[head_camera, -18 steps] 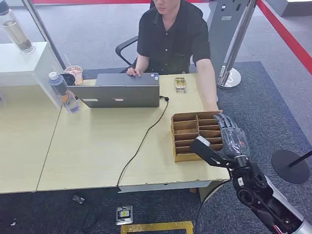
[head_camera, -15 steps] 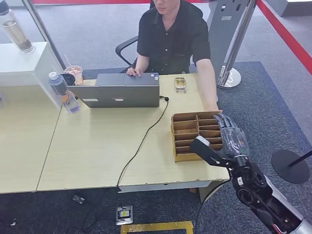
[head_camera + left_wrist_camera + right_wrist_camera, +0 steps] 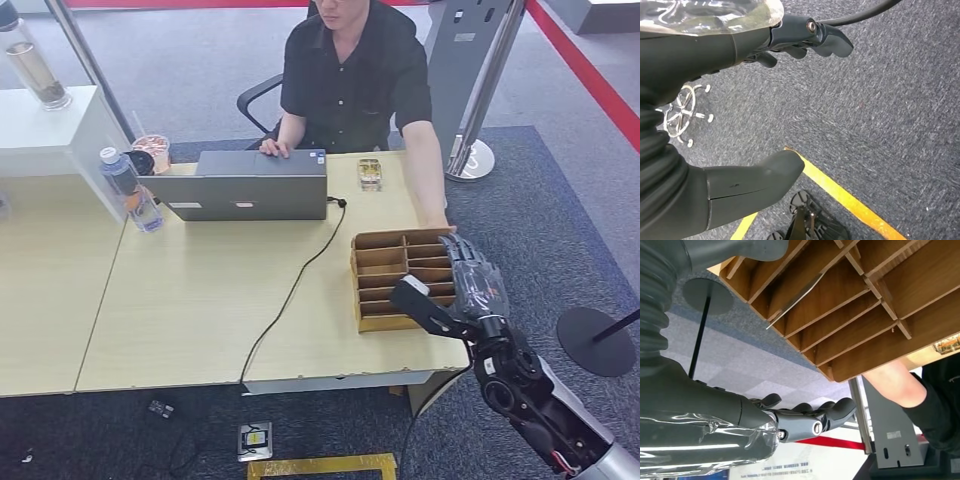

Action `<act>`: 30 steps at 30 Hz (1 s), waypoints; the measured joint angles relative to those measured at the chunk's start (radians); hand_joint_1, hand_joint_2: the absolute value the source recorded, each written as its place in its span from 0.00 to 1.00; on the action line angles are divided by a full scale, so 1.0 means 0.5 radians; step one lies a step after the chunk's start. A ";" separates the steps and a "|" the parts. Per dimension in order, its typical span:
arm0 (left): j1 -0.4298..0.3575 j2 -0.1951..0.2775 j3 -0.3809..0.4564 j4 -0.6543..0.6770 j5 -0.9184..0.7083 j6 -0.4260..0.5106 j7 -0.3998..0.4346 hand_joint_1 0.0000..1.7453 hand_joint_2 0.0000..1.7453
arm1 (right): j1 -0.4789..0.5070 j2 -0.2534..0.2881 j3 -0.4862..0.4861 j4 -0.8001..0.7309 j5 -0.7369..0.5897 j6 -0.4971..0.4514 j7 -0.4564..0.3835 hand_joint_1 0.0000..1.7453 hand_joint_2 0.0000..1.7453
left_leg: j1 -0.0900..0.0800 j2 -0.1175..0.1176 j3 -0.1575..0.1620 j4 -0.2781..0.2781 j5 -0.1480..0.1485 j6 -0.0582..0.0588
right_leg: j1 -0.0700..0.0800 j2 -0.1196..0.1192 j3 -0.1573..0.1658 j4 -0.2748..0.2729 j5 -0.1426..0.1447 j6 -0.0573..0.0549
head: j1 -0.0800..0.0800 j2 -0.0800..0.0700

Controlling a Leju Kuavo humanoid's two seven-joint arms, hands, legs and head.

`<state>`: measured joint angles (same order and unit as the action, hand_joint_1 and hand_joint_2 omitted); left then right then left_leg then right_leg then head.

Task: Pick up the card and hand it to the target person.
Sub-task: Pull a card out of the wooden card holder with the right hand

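Two light wooden tabletops (image 3: 196, 300) stand side by side in front of me, on a dark grey carpet (image 3: 528, 220) that has a red stripe (image 3: 581, 60) at the far right. On the right tabletop I see a wooden organizer (image 3: 381, 275) with many narrow slots, close to the near right corner. My right hand (image 3: 468, 290) is over its right end, with the fingers (image 3: 468, 262) stretched and apart and the thumb pointing left across the near slots; it holds nothing. In the right wrist view a thin card (image 3: 796, 299) leans inside one slot of the organizer, and I see my fingers (image 3: 817, 417) apart from it, not touching.

A grey laptop (image 3: 241, 185) sits at the far side of the tabletop, and a black cable (image 3: 294, 290) runs from it over the near edge to the floor. A person (image 3: 355, 70) in a black shirt sits behind the laptop on an office chair, with one hand on the laptop and the other arm reaching to the far right corner of the organizer. A water bottle (image 3: 128, 190) stands left of the laptop.

My left hand (image 3: 753, 115) hangs above the carpet, where a yellow line (image 3: 843, 197) crosses; its fingers (image 3: 810, 40) are apart from the thumb and empty.
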<state>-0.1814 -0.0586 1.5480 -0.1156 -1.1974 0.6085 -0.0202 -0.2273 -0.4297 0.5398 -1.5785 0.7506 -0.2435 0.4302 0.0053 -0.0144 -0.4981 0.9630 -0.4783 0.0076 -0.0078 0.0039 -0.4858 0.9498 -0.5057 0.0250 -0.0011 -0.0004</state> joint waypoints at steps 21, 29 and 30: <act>0.000 0.006 0.000 0.000 -0.007 0.014 0.022 0.00 1.00 | -0.059 0.059 0.018 0.157 0.012 -0.014 -0.047 0.33 1.00 | 0.000 0.000 0.000 0.000 0.000 0.000 | 0.000 0.000 0.000 0.000 0.000 0.000 | 0.001 0.000; 0.000 0.008 0.000 0.000 -0.037 0.010 0.022 0.00 1.00 | -0.057 0.068 0.029 0.188 0.039 -0.013 -0.009 0.94 1.00 | 0.000 0.000 0.000 0.000 0.000 0.000 | 0.000 0.000 -0.001 0.000 0.000 0.000 | 0.000 0.000; 0.000 0.008 0.000 0.000 -0.042 0.008 0.022 0.00 1.00 | -0.054 0.068 0.029 0.188 0.044 -0.012 0.002 0.92 1.00 | 0.000 0.000 0.000 0.000 0.000 0.000 | 0.000 0.000 -0.001 0.000 0.000 0.000 | 0.000 0.000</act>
<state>-0.1813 -0.0544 1.5480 -0.1156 -1.2182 0.6125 -0.0092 -0.2542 -0.3956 0.5541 -1.4843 0.7724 -0.2495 0.4312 0.0053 -0.0143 -0.4981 0.9630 -0.4783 0.0076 -0.0078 0.0040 -0.4861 0.9498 -0.5057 0.0250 -0.0009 -0.0004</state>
